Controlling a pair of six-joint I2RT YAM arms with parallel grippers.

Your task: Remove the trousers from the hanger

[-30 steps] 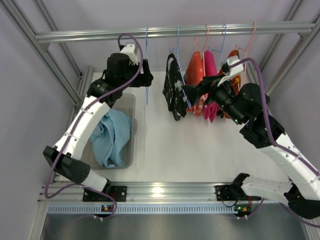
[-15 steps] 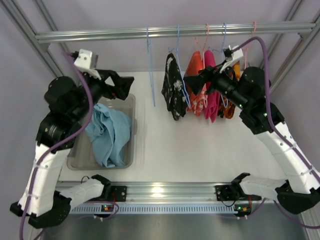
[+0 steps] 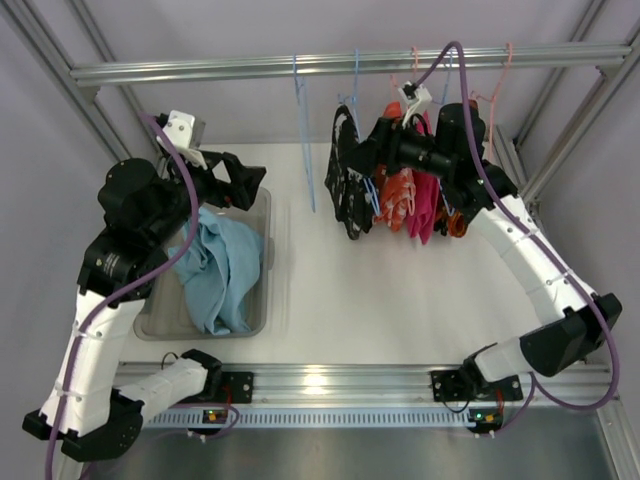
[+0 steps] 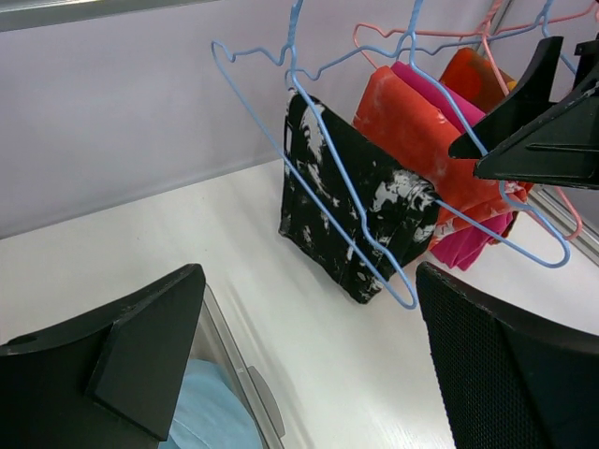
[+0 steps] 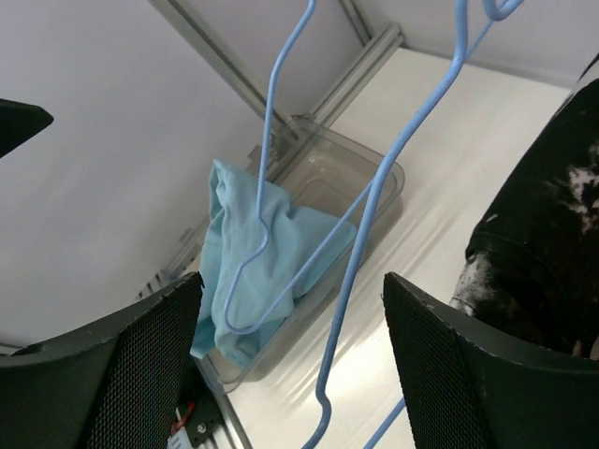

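Left wrist, wire hanger [image 4: 351,192], mottled trousers [image 4: 393,224] (folded)

My white table [image 3: 400,290] carries one item directly: a clear plastic bin [image 3: 258,205], seated flat on my left side.

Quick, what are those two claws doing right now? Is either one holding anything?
Left gripper: open, holding nothing.
Right gripper: open, with a blue hanger wire running between its jaws but not clamped.
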